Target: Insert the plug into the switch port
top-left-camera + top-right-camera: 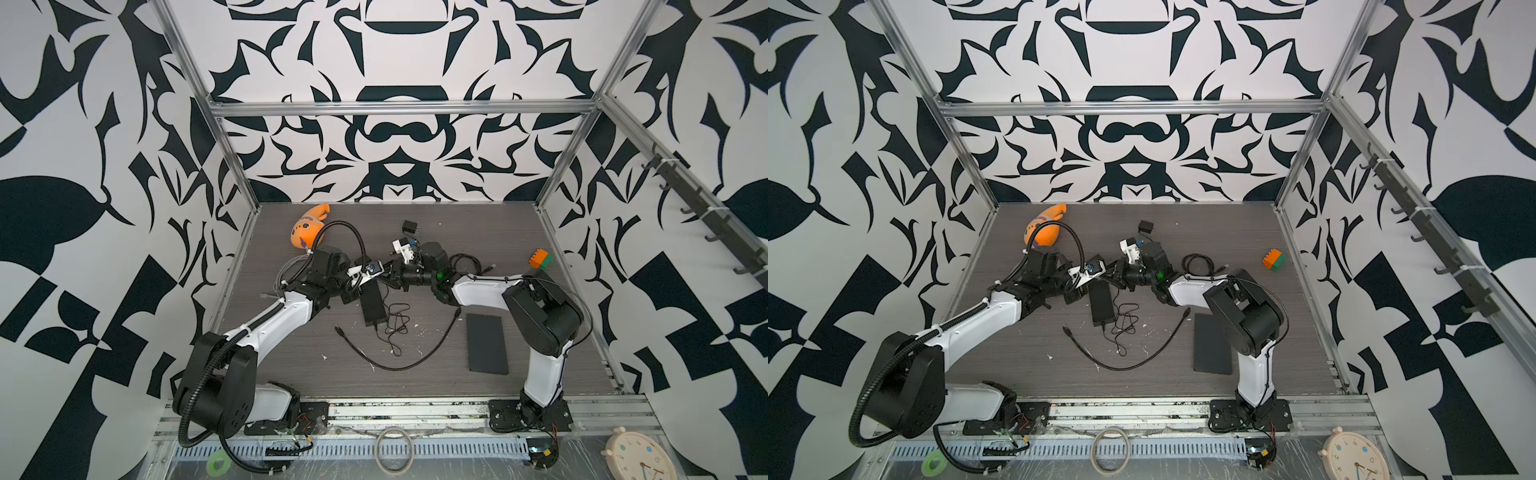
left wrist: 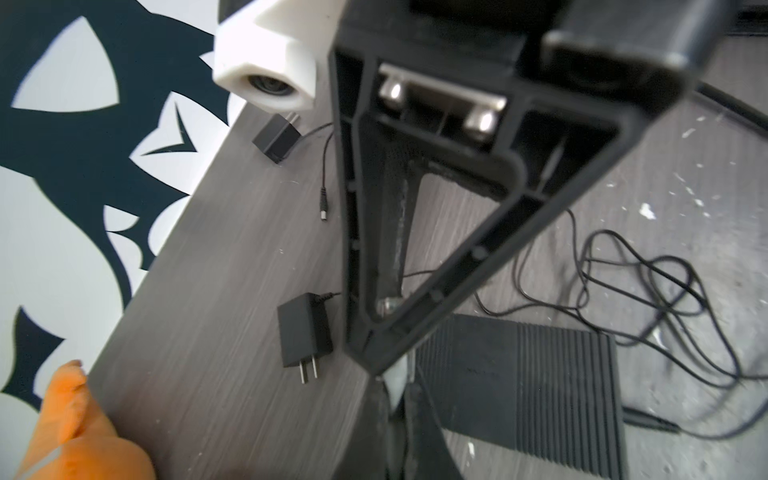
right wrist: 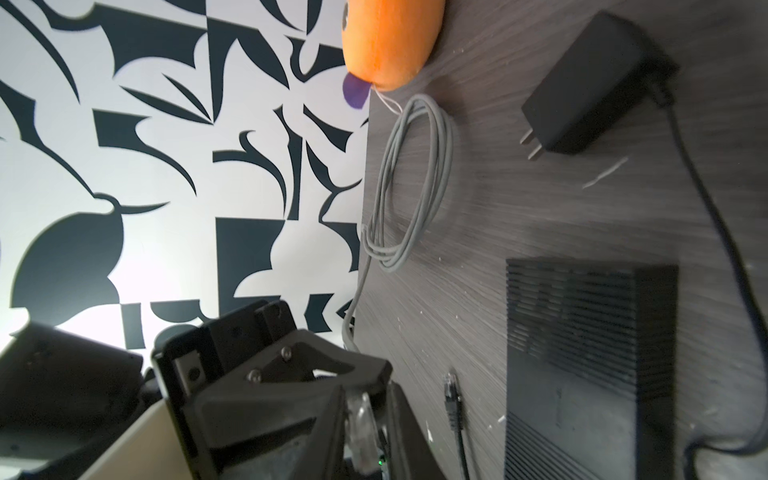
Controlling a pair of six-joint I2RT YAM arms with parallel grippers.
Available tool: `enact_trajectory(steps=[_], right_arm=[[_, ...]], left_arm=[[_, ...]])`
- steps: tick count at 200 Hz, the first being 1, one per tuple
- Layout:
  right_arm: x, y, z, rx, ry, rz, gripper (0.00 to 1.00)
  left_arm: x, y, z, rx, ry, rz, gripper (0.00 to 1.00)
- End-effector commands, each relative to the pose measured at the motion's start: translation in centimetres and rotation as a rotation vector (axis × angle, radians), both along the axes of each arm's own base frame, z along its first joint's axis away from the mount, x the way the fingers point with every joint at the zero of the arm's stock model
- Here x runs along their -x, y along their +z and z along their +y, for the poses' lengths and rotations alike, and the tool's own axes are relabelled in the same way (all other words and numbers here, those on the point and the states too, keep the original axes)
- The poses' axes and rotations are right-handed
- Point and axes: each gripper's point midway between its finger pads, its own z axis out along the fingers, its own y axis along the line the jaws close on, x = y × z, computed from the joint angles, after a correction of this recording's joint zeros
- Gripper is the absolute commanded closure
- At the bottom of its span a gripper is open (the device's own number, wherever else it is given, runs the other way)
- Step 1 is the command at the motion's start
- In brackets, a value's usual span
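Note:
Both grippers meet above the far end of the black ribbed switch (image 1: 372, 305) (image 1: 1101, 302) (image 2: 519, 395) (image 3: 582, 374), which lies flat at mid-table. The clear plug (image 3: 360, 430) (image 2: 395, 380) on the grey cable (image 3: 415, 178) stands between them. My left gripper (image 2: 395, 388) (image 1: 384, 270) is shut on the plug's tip. My right gripper (image 3: 365, 419) (image 1: 395, 272) straddles the same plug, its jaws slightly apart with a thin gap on one side. The switch's ports do not show in any view.
A black power adapter (image 1: 409, 227) (image 2: 305, 328) lies beyond the grippers, and thin wire (image 1: 395, 328) tangles beside the switch. A black network cable (image 1: 395, 361) curves at the front. Also present are a black pad (image 1: 486, 345), an orange plush fish (image 1: 309, 228) and a coloured block (image 1: 540, 259).

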Motion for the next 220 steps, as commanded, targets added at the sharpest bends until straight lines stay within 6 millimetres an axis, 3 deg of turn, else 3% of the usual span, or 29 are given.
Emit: enact_trajectory(steps=[1,49,90,191,220], right_arm=[[-0.6,3.6,-1.5,-0.037,-0.019,-0.128,0.72],[-1.1,2.9,-3.7,0.069,-0.034,-0.19,0.69],[-0.7,-0.7,-4.9,0.32,0.007,-0.274,0.68],[1.3,-5.2,-1.1,0.423,0.138,-0.317,0.57],[1.5,-5.9,-0.2,0.427,0.161,-0.321,0.56]], left_arm=[[1.7,0.6,0.3,0.01,-0.067,0.087,1.0],[3.2,-0.4,1.1,-0.014,-0.09,0.209,1.0],[4.2,-3.2,2.7,-0.119,-0.067,0.317,1.0],[6.4,-9.3,6.8,-0.348,0.007,0.441,1.0],[6.6,-10.3,6.8,-0.353,0.009,0.462,1.0]])
